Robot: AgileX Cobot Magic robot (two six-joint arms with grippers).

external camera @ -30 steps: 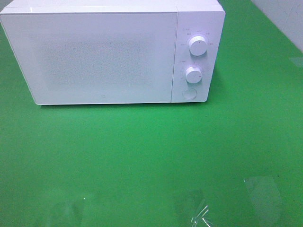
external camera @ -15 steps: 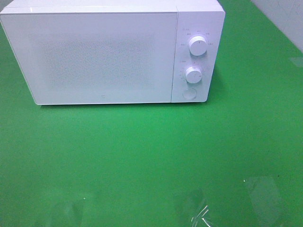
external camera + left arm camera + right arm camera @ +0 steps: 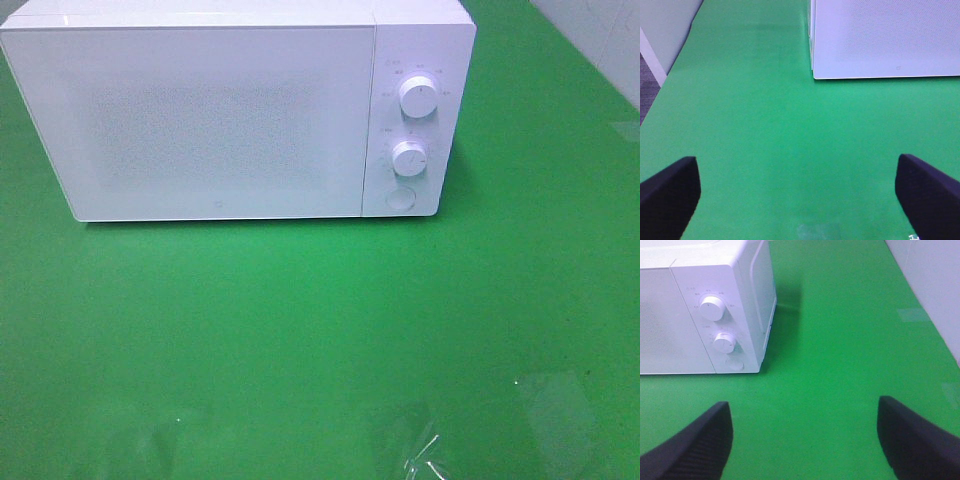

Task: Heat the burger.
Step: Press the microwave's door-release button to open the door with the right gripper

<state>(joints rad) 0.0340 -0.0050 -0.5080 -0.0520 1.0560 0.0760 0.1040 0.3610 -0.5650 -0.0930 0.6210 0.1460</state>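
Observation:
The burger is out of view in every frame. A white microwave (image 3: 220,110) stands at the back of the green table with its door shut; the wrist views show it too, as microwave (image 3: 885,40) and microwave (image 3: 700,305). Two round knobs (image 3: 417,97) and a round button (image 3: 401,199) sit on its right panel. My left gripper (image 3: 800,200) is open, its dark fingers (image 3: 667,195) wide apart over bare green table in front of the microwave's left corner. My right gripper (image 3: 805,440) is also open over bare table, to the right of the control panel. Neither gripper shows in the high view.
The green table surface (image 3: 320,330) runs in front of the microwave. Clear tape patches (image 3: 420,450) shine near the front edge. A pale wall (image 3: 600,40) borders the table at the far right, and the table's left edge (image 3: 670,65) drops to a grey floor.

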